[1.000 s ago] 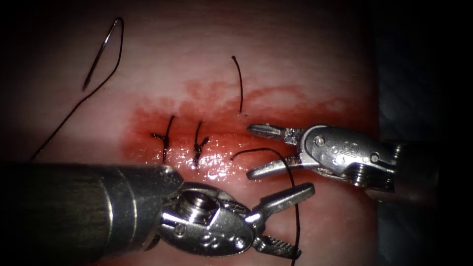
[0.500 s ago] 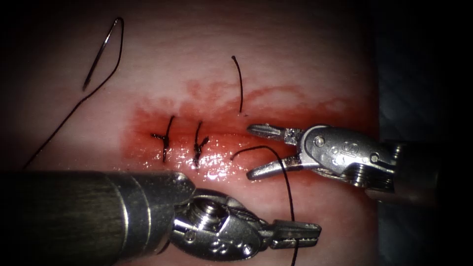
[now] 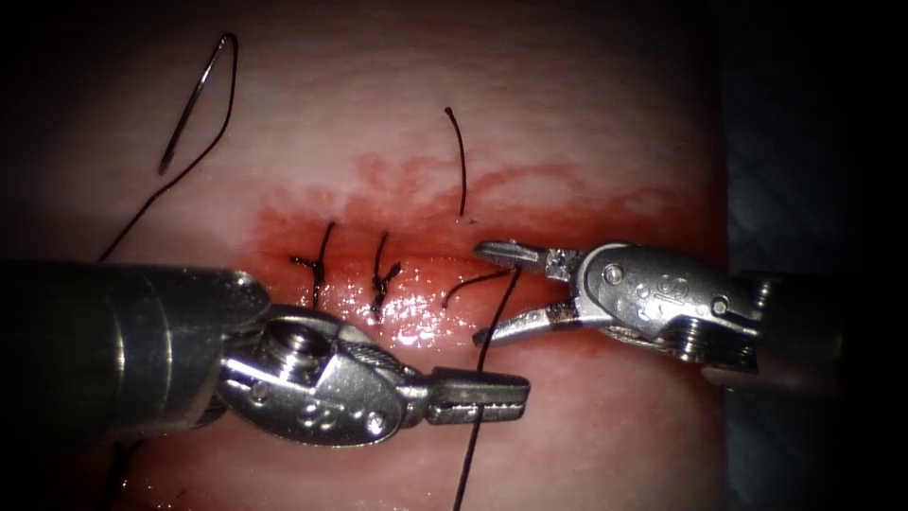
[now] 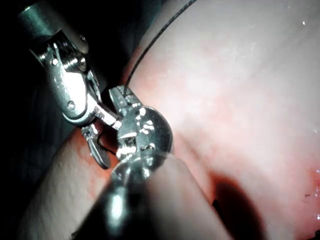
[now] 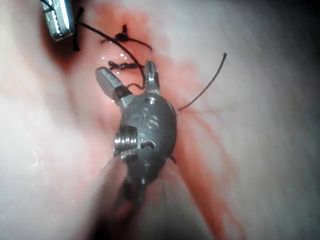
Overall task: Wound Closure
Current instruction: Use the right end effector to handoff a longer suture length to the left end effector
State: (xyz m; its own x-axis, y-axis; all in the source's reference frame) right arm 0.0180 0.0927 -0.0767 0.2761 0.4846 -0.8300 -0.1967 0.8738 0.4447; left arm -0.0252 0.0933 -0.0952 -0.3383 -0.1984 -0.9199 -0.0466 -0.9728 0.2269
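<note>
— Thread (image 3: 480,378) is what the left tool (image 3: 478,396) has: its jaws are pressed together on the strand on the near side of the cut (image 3: 407,284). A second ago those jaws were spread and lower; now they are clamped and have come up and to the left, and the strand runs straight.

— And the right tool (image 3: 494,289)?

— Jaws spread, holding nothing, with the strand running up between them at the cut. It has not shifted. The needle (image 3: 197,95) lies free on the tissue (image 3: 567,142), well off to the upper left, not in it.

— How would you handle it from here?

— My judgement: keep the pull in line with the strand and gentle, so the bite in the tissue doesn't tear. Watch the short tail (image 3: 463,286) by the cut so it isn't dragged through. The two tied stitches (image 3: 350,270) to the left are close; stay off them.
</note>
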